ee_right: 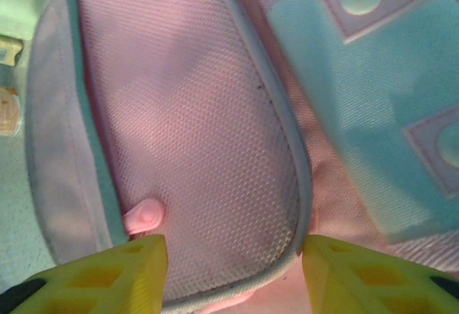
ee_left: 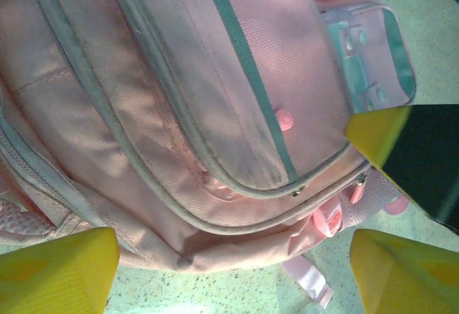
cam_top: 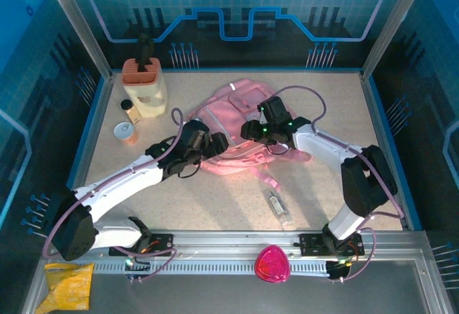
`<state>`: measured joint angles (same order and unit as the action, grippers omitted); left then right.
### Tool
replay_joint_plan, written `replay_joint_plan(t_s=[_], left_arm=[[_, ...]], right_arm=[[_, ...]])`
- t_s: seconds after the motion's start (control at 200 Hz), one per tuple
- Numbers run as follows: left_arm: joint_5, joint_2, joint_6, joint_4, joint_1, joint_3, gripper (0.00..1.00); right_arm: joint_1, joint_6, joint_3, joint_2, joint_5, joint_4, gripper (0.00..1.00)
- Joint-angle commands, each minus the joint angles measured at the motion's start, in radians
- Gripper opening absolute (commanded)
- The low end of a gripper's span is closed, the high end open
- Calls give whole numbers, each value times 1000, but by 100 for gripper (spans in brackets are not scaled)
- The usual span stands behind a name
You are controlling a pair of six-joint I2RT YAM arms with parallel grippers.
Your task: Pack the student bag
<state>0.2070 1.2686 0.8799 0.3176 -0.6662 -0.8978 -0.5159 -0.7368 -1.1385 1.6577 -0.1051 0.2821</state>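
The student bag (cam_top: 233, 117), a soft pink backpack, lies flat in the middle of the table. My left gripper (cam_top: 217, 144) is at its near left edge. In the left wrist view that gripper (ee_left: 233, 278) is open wide, its yellow fingers (ee_left: 57, 271) on either side of the bag's zipped rim (ee_left: 215, 206), with nothing pinched. My right gripper (cam_top: 257, 129) hovers over the bag's middle. In the right wrist view it (ee_right: 233, 278) stands open astride the rounded end of a mesh pocket (ee_right: 193, 127), next to a pink zip pull (ee_right: 145, 217).
At the back left stand a cream holder with an orange top (cam_top: 143, 84), a small bottle (cam_top: 129, 110) and a round tin (cam_top: 125, 132). A clear tube (cam_top: 277, 208) lies near the right arm's base. A magenta rounded object (cam_top: 272, 264) and a yellow packet (cam_top: 68, 285) sit at the near edge.
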Motion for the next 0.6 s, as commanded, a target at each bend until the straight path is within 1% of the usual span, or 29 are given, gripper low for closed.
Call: replay_joint_plan(t_s=[0.0, 0.06, 0.135, 0.26, 0.355, 0.44, 0.475, 0.595], left_arm=[[65, -11, -42, 42, -26, -33, 89], [77, -5, -50, 42, -38, -37, 94], [85, 10, -60, 46, -45, -46, 99], [110, 32, -65, 65, -61, -67, 99], [143, 41, -68, 54, -83, -68, 99], [156, 66, -64, 67, -93, -86, 99], [168, 75, -64, 74, -99, -95, 99], [210, 99, -48, 95, -126, -119, 99]], right_arm=[[11, -4, -30, 49, 15, -3, 51], [12, -8, -23, 62, 8, -26, 46], [10, -7, -23, 74, -26, -51, 36], [8, -17, -5, 60, -30, -75, 20], [8, -38, 22, 39, -40, -118, 13], [9, -50, 32, 28, -49, -140, 2], [8, -56, 36, 24, -51, -145, 0], [9, -91, 65, 4, -75, -196, 0]])
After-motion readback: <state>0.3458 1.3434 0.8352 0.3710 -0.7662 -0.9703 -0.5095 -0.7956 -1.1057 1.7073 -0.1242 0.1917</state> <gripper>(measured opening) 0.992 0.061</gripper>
